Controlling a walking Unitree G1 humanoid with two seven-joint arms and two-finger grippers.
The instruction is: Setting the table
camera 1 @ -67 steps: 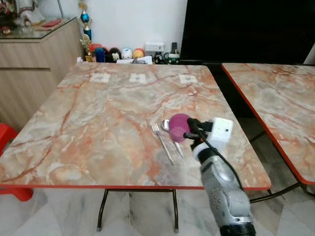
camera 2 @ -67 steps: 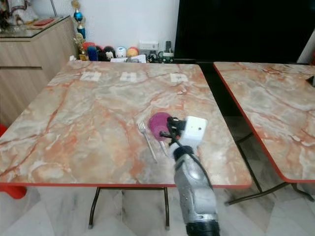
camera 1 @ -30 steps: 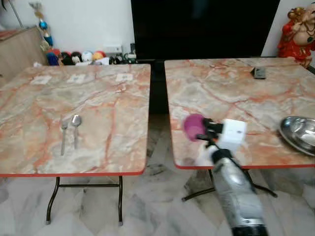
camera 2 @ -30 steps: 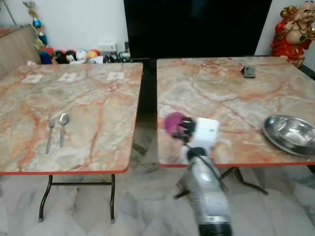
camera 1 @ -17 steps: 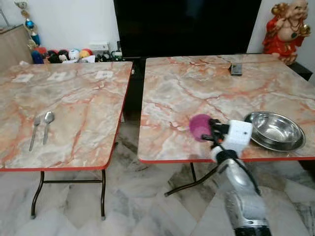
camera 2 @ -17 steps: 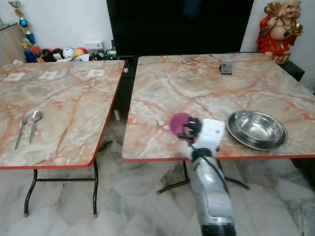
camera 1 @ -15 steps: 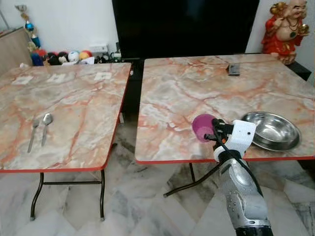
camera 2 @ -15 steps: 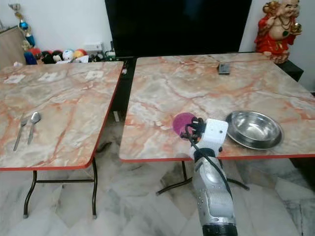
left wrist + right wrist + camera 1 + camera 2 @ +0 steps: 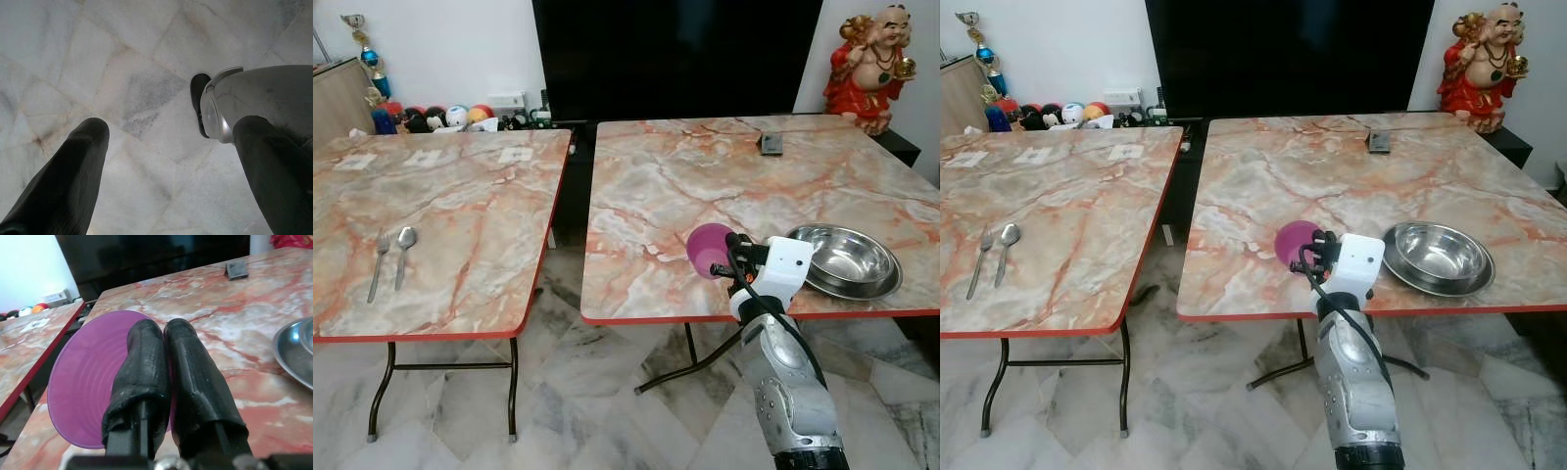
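Nearest: right gripper (image 9: pixel 1307 257), arm stretched fwd over the near edge of the right-hand surface (image 9: pixel 705 186). Its fingers (image 9: pixel 146 367) are pinched nearly together on the rim of a purple cup (image 9: pixel 707 250), one finger inside, one outside by the look of it. Cup is carried tipped on its side, mouth toward the wrist cam, prob. because a rim pinch lets it hang that way; nothing visible inside it. It's above the surface, not set down yet.

Left gripper (image 9: pixel 161 161) hangs idle over the marble floor (image 9: pixel 122 58), fingers wide apart, empty.

Just right of the cup: steel bowls (image 9: pixel 847 260), seemingly two nested, empty as far as can be seen. Judging by this, cup is being brought to sit beside them.

Left-hand surface (image 9: pixel 460 215): fork (image 9: pixel 378 262) & spoon (image 9: pixel 403 254) side by side, toward its near edge.

Far: small dark remote-like item (image 9: pixel 771 144) on right surface, red statue (image 9: pixel 867 65) beyond.
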